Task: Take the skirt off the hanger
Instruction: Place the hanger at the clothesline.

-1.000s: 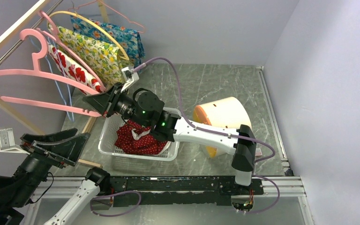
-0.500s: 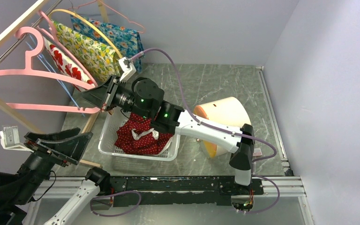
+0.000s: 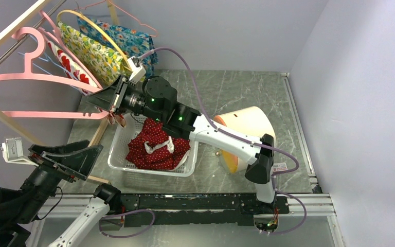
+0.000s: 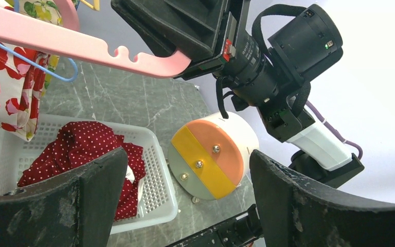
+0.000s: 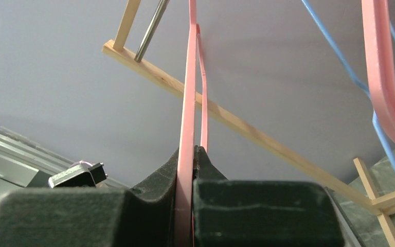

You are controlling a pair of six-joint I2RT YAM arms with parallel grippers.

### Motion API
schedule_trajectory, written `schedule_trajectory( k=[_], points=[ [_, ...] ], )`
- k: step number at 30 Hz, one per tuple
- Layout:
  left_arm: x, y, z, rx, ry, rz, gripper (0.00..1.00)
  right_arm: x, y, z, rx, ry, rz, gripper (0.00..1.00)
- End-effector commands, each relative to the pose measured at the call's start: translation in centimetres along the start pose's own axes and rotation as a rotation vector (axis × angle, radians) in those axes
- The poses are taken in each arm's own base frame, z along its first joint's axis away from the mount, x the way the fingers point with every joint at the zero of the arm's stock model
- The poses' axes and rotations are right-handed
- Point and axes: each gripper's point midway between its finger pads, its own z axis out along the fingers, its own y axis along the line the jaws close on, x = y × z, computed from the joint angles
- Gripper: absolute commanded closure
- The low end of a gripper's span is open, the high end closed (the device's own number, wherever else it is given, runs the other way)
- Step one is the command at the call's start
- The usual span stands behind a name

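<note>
I find the red polka-dot skirt [image 3: 154,146] crumpled in the white basket [image 3: 117,150], left of frame centre, off the pink hanger [image 3: 46,114]. The right gripper [image 3: 95,101] pinches that hanger's end. The left gripper [image 3: 76,157] stands spread and empty. Since the earlier frame, the right gripper and hanger have risen toward the upper left.

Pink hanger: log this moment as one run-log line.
right gripper: shut on pink hanger end | left gripper: open, empty | red dotted skirt: off hanger, in white basket
</note>
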Motion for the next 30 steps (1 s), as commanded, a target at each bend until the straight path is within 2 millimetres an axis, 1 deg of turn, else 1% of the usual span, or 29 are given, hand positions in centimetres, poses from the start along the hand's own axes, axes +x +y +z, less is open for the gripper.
schedule_trajectory(
  k=[1,2,5,9,11,16,21,24,26,28,30],
  points=[
    [-0.2,-0.8,-0.2,0.04,-0.007,-0.01,0.09,-0.7,2.1,-0.1,-0.079,0.021,0.032,1.0],
    [-0.1,-0.7,-0.2,0.036,-0.007,-0.009,0.08,-1.3,2.0,-0.2,-0.08,0.018,0.023,1.0],
    [0.0,-0.7,-0.2,0.041,-0.007,-0.012,0.08,-2.1,1.1,-0.1,-0.032,0.016,-0.029,1.0],
    [0.1,-0.6,0.0,0.039,-0.004,-0.012,0.08,-1.9,0.4,-0.1,0.001,0.054,-0.115,1.0],
    [0.2,-0.6,0.1,0.04,-0.002,-0.01,0.08,-1.3,-0.1,-0.2,0.017,0.09,-0.156,1.0],
    [0.3,-0.5,0.3,0.036,0.002,-0.01,0.08,-1.0,-2.1,-1.3,0.104,0.143,-0.327,1.0],
    [0.7,-0.5,1.0,0.042,0.014,-0.014,0.08,-2.1,-3.3,-2.2,0.184,0.154,-0.491,1.0],
    [1.0,-0.5,1.4,0.049,0.025,-0.019,0.09,-3.0,-4.2,-2.7,0.242,0.14,-0.56,1.0],
    [1.1,-0.5,1.6,0.048,0.03,-0.018,0.09,-3.5,-4.3,-3.3,0.254,0.118,-0.596,1.0],
    [1.1,-0.4,1.6,0.043,0.03,-0.018,0.09,-4.6,-3.7,-4.2,0.264,0.084,-0.644,1.0],
    [1.1,-0.3,1.6,0.038,0.026,-0.015,0.08,-5.4,-3.6,-4.9,0.288,0.06,-0.684,1.0]
  ],
)
